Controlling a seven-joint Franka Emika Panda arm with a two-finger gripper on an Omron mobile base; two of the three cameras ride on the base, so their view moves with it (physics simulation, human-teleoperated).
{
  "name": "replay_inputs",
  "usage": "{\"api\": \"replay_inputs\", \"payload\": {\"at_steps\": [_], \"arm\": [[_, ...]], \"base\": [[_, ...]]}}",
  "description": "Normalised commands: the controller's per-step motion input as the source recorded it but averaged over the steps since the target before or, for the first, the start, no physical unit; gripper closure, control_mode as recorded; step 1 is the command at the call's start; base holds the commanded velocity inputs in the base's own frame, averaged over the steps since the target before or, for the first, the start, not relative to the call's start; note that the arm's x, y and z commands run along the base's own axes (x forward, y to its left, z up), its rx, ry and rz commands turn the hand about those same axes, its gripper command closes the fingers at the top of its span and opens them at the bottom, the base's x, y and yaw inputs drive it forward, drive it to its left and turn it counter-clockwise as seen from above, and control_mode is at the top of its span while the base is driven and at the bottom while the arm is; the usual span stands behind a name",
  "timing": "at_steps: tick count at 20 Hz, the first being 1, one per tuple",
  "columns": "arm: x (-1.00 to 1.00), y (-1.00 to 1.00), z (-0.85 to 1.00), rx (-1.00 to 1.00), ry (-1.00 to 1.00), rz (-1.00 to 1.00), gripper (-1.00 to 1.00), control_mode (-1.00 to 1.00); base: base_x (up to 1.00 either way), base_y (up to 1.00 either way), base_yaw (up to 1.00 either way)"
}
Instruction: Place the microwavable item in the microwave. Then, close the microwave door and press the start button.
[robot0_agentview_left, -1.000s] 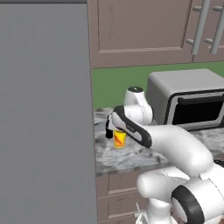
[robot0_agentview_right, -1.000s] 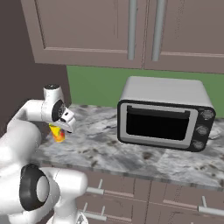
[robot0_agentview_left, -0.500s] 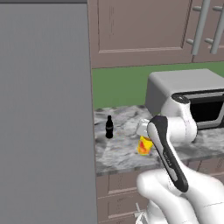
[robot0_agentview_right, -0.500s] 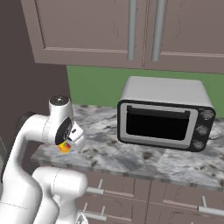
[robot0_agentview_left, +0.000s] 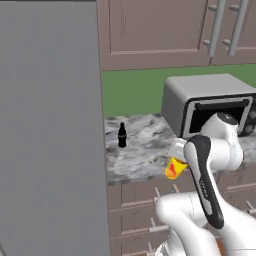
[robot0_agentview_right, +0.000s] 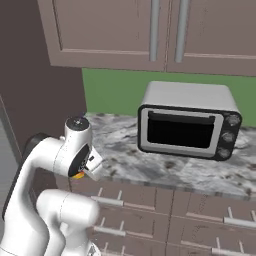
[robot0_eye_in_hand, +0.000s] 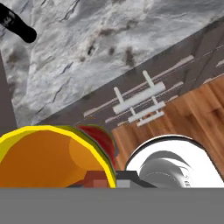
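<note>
my gripper (robot0_agentview_left: 176, 159): jaws clamped on small yellow tapered cup (robot0_agentview_left: 173, 168) | held off the grey marbled counter (robot0_agentview_left: 145, 150) edge | small black bottle (robot0_agentview_left: 122, 135) well apart

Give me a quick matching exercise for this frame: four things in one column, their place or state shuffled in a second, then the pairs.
Things:
1. yellow cup
2. black bottle
3. silver countertop oven
4. upper cabinets

Place or state:
A. upright on the marble counter, near the tall grey panel
B. on the wall above the green backsplash
C. held off the counter in the hand, out past the counter's front edge
D. at the back of the counter, door shut, knobs on its right

Pairs: 1-C, 2-A, 3-D, 4-B
</note>
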Motion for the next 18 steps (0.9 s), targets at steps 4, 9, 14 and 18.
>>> {"api": "replay_inputs", "payload": {"at_steps": [4,9,14,18], "arm": [[0.0,0.0,0.0,0.0,0.0,0.0,1.0,1.0],[0.0,0.0,0.0,0.0,0.0,0.0,1.0,1.0],[0.0,0.0,0.0,0.0,0.0,0.0,1.0,1.0],[0.0,0.0,0.0,0.0,0.0,0.0,1.0,1.0]], "base": [[-1.0,0.06,-0.07],[-1.0,0.4,-0.1],[-0.9,0.86,-0.02],[-0.09,1.0,0.0]]}}
